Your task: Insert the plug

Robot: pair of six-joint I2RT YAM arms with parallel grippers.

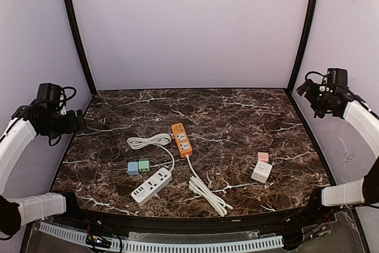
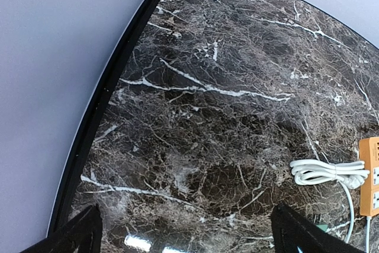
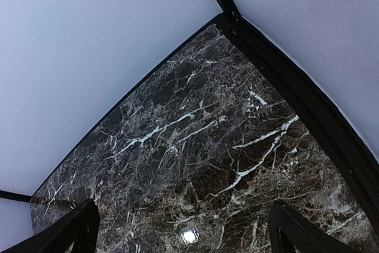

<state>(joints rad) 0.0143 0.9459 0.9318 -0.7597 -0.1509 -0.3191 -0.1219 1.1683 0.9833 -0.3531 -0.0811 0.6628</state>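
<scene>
On the dark marble desk (image 1: 249, 117), every loose item lies in the middle or near part.

Orange power strip (image 1: 182, 140): flat near the middle, sockets up, long axis running away from the arms. A white cord leaves its near end and runs to a folded cord bundle (image 1: 208, 194) close to the front edge.

White power strip (image 1: 151, 185): flat and angled, to the near left of the orange one and apart from it. Its cord curves back to a coiled white cord (image 1: 149, 141) lying just left of the orange strip. The left wrist view shows the coil's end close to the orange strip's side, but contact cannot be confirmed. Neither cord's plug head can be made out clearly in its bundle, and no plug is seated in either strip's visible sockets.

Blue adapter (image 1: 132, 167) and green adapter (image 1: 144, 165): side by side, apparently touching, just left of the white strip's far end.

Pink adapter (image 1: 263, 157) and white adapter (image 1: 261, 172): on the right side, the pink one directly behind the white one.

Left gripper (image 1: 76, 121): raised at the desk's left edge, well apart from all items. Its fingers (image 2: 83, 232) stand wide apart, with only bare marble showing between them.

Right gripper (image 1: 309, 89): raised by the far right corner. Its wrist view likewise shows the fingers spread wide over bare marble.
</scene>
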